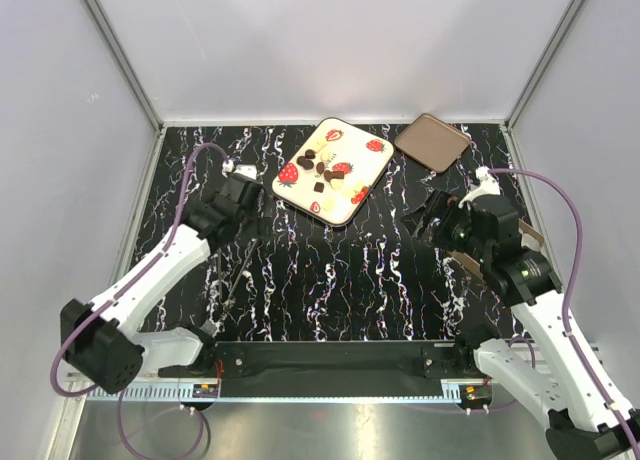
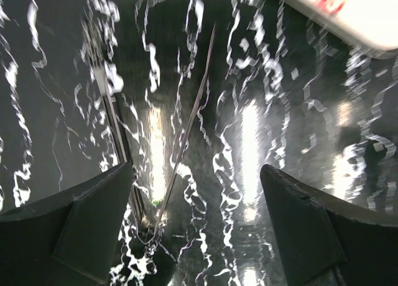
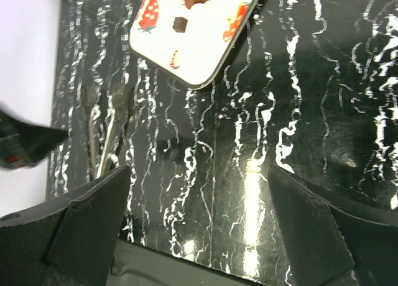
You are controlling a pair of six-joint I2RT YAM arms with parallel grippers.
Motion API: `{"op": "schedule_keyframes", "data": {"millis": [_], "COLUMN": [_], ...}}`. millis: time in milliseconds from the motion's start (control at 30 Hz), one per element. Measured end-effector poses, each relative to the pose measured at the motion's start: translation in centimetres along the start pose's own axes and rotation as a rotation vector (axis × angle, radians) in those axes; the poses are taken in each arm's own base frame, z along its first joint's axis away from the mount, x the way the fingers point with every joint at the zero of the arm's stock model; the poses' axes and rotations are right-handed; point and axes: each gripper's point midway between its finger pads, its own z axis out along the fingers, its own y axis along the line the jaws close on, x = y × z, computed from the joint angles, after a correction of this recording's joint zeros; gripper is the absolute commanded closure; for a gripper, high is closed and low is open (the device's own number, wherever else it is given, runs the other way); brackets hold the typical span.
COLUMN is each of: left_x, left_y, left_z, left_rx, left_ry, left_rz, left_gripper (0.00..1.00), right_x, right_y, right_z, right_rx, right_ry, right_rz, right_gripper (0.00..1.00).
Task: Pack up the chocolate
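The arm bases sat at the near edge of a black, white-veined table (image 1: 330, 280). Just beyond the left base lay a pair of thin metal tongs (image 1: 238, 282), flat on the table. Their long axis ran from near to far and leaned slightly right, toward the tray.

Further in, the left gripper (image 1: 240, 208) hung over the far end of the tongs. Its fingers were spread wide and held nothing, and its wrist view showed only table and tongs between them. Level with it on the other side, the right gripper (image 1: 428, 216) was also spread wide and empty, over bare table.

Beyond and between the two grippers sat a cream tray (image 1: 338, 212) printed with strawberries, turned corner-on like a diamond. The chocolate (image 1: 322, 166), small dark and pale pieces, was bunched near the middle of the tray. It lay ahead and to the right of the left fingers, and ahead and to the left of the right fingers. The left gripper looked the nearer, just off the tray's left corner.

Farthest back, near the tray's right corner, a brown rounded-square lid (image 1: 432, 141) lay on the table.
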Motion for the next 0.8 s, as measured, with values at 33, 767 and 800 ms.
{"op": "schedule_keyframes", "data": {"millis": [33,767,800], "left_x": [0.7,8.6,8.7], "left_y": [0.0,0.1,-0.2], "left_z": [0.6,10.9,11.1], "left_rx": [-0.009,-0.061,-0.051], "left_ry": [0.024,0.329,0.334], "left_rz": [0.005,-0.063,-0.066], "left_gripper": [0.12,0.44,0.45], "right_x": [0.1,0.4,0.4], "right_y": [0.1,1.8,1.8], "right_z": [-0.2,-4.4,-4.5], "right_rx": [-0.007,-0.219,-0.220], "right_ry": [-0.003,-0.129,-0.131], "right_rz": [0.000,-0.078,-0.082], "right_gripper": [0.00,0.00,0.00]}}
